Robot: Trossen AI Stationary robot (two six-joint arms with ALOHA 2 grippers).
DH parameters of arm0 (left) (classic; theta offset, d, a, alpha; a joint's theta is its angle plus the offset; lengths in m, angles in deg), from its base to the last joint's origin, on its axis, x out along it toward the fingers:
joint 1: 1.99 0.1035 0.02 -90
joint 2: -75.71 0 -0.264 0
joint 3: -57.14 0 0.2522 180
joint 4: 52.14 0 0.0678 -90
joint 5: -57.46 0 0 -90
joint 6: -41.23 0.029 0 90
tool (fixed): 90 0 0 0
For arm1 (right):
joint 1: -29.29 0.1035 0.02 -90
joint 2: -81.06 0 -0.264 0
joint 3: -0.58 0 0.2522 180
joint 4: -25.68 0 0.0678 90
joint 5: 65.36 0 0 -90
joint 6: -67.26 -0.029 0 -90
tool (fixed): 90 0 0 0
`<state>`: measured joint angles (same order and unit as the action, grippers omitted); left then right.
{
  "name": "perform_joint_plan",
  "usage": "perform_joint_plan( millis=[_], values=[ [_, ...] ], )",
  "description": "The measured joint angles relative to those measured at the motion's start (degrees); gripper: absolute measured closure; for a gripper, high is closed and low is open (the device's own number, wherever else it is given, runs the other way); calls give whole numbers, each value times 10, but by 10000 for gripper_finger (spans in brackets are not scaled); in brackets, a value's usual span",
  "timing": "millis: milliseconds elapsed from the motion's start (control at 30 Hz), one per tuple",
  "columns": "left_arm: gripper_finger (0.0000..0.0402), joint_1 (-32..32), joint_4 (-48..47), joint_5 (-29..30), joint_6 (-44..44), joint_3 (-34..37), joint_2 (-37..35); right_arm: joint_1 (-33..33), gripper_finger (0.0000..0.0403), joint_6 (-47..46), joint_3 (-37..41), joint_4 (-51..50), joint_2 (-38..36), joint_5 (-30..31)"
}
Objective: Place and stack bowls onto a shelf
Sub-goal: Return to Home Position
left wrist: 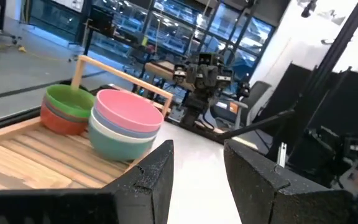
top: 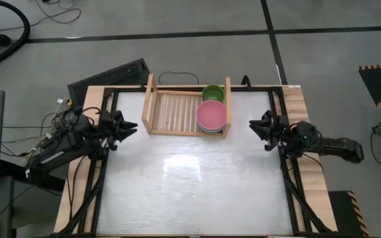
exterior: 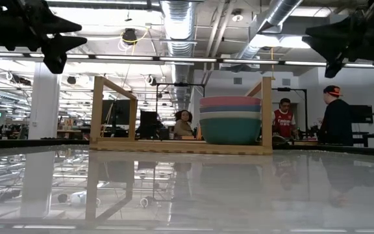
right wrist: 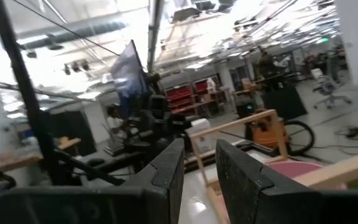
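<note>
The wooden shelf (top: 177, 112) lies at the table's far middle, with two stacks of bowls on its right part. The nearer stack (left wrist: 124, 123) has a pink bowl (top: 211, 116) on top and a teal one (exterior: 230, 130) at the bottom. The farther stack (left wrist: 67, 109) has a lime green bowl (top: 213, 93) on top and a red-orange one lowest. My left gripper (top: 129, 125) hovers left of the shelf, open, with nothing between its fingers (left wrist: 197, 171). My right gripper (top: 255, 124) hovers right of the shelf, open and empty (right wrist: 199, 168).
The shelf's left two thirds (top: 170, 111) show bare slats. The white tabletop (top: 190, 178) spreads out in front of the shelf. A black keyboard-like object (top: 108, 76) lies at the table's far left corner. People (exterior: 333, 117) stand in the room beyond the table.
</note>
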<state>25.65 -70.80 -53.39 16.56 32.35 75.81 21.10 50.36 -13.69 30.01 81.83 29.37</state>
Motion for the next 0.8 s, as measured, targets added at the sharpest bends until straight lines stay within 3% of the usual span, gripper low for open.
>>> perform_joint_plan(
  millis=[100, 233, 600, 800],
  values=[
    [276, -37, -13, 33, 18, 0, 0, 40, 284, 48, 0, -5, 0, 45],
    [276, -78, -14, 57, 19, 6, 0, 63, 284, 103, 0, -22, 0, 61],
    [276, -161, 69, 113, -22, 101, 1, 64, 284, 48, 0, -72, 0, 59],
    [276, -228, 92, 152, -15, 104, 3, 64, 284, 39, 0, -69, 0, 56]
  ],
)
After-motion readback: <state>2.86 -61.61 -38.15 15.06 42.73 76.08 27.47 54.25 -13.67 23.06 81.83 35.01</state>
